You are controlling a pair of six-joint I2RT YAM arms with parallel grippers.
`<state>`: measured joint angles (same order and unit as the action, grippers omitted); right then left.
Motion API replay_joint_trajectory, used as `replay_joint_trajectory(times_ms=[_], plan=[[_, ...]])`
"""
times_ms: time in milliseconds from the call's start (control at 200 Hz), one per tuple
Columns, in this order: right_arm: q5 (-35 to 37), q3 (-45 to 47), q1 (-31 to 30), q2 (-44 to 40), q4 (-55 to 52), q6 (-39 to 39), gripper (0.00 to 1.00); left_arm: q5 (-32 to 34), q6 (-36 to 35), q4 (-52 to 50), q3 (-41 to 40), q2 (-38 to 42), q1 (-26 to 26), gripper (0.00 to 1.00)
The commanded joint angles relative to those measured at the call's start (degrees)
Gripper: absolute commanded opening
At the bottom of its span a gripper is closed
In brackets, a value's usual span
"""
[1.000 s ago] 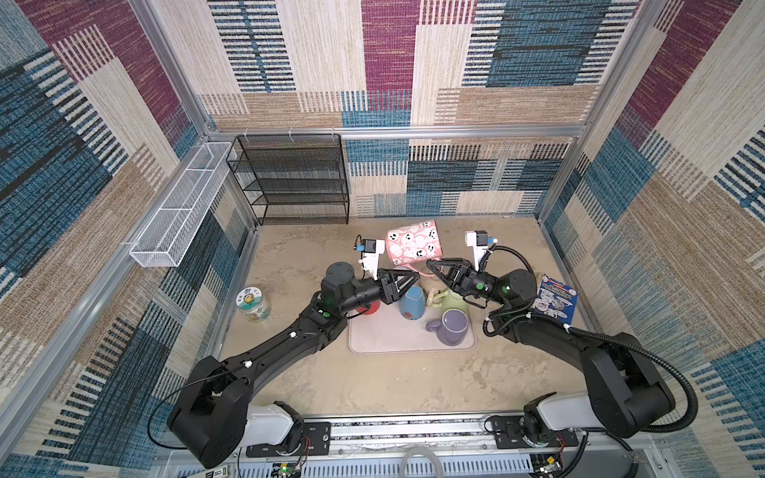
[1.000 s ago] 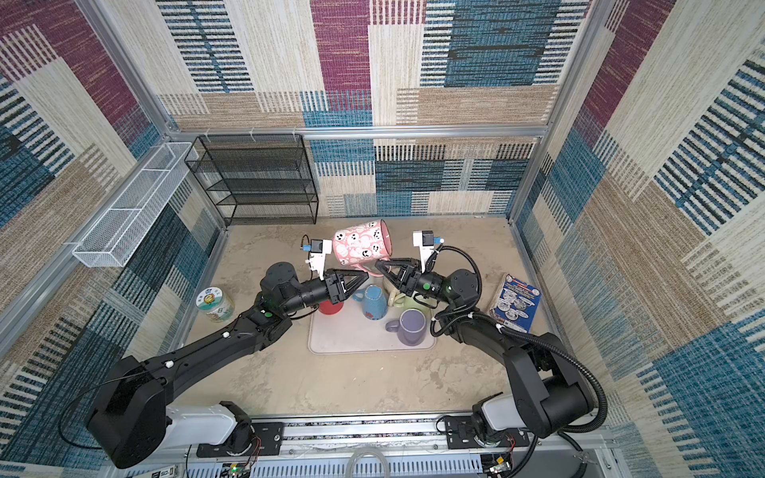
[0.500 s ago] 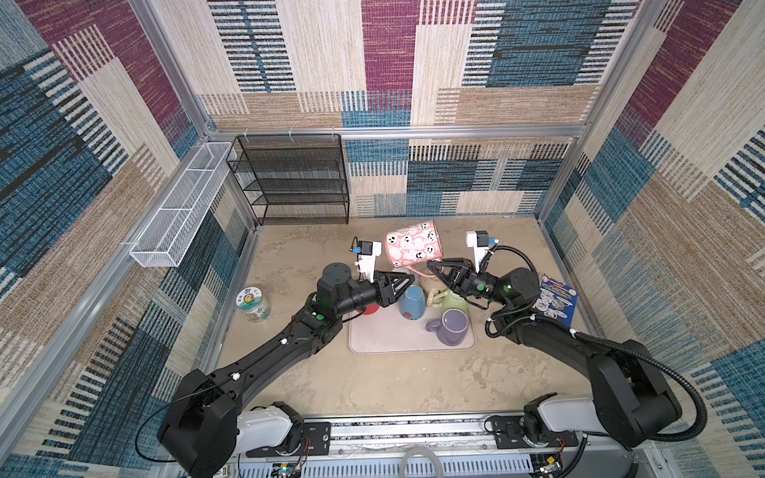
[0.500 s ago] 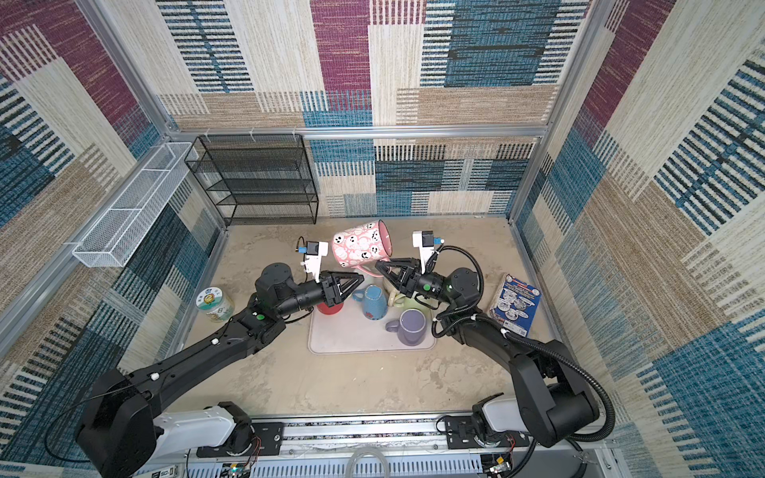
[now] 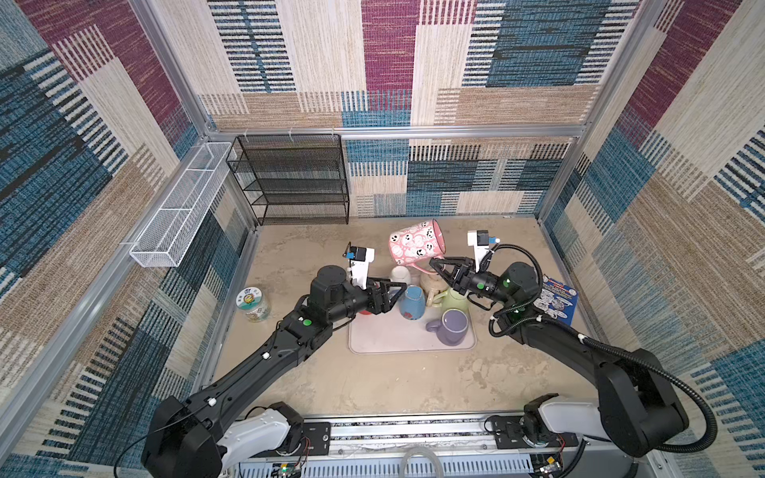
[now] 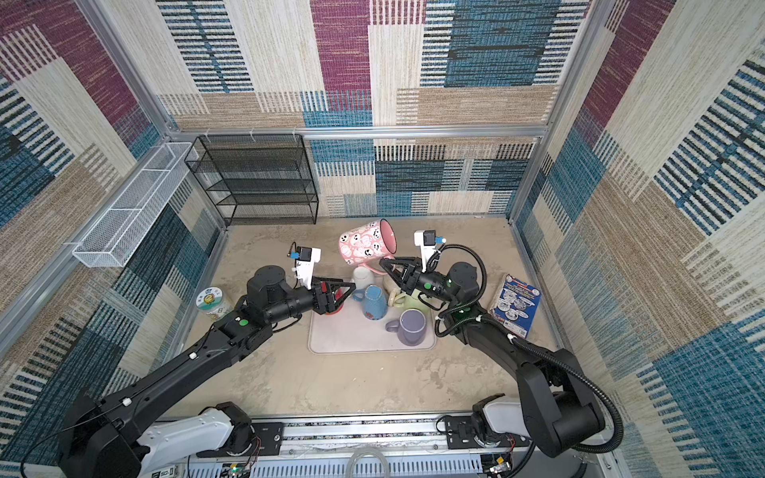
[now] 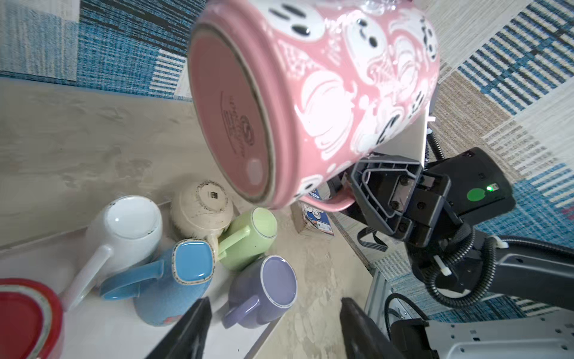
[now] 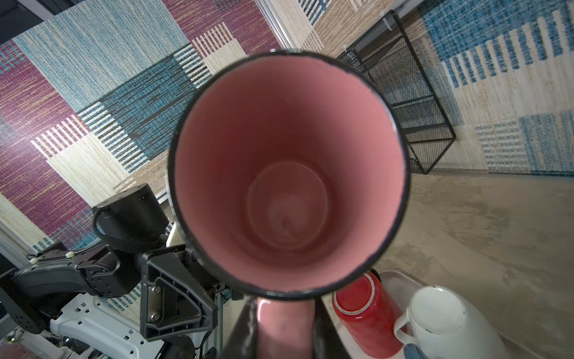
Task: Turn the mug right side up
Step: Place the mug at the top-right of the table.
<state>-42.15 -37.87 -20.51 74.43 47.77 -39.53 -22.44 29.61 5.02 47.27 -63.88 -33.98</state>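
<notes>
One mug lifted: pink mug [image 5: 416, 244], ghost-patterned, in the air above the tray's [image 5: 385, 345] far edge, toward the table's back edge.
Tilt: roughly on its side, open end toward the right arm, base toward the left.
Right pincer [image 5: 439, 268]: clamped narrow on the handle.
Left pincer [image 5: 395, 296]: spread wide, empty, beside the blue mug [image 5: 413, 304].
Progress: probably halfway; remaining, finishing the turn and setting down base first.
Writing: dark stamp on the pink base, illegible; jar [image 5: 252, 304] and booklet [image 5: 556, 300] print too small.
</notes>
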Motion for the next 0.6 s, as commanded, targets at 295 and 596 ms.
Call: replay_joint_trajectory(times_ms=[295,596], plan=[[9.05,-3.05,1.38,-3.55,-8.6,9.81,0.0,6.18,-5.27,-14.34,1.87,4.61,0.38,1.0],[16.08,-9.44,2.65,-2.92,-22.08,17.36,0.0,10.57,-6.81,-25.22,4.92,5.66,0.8,1.0]])
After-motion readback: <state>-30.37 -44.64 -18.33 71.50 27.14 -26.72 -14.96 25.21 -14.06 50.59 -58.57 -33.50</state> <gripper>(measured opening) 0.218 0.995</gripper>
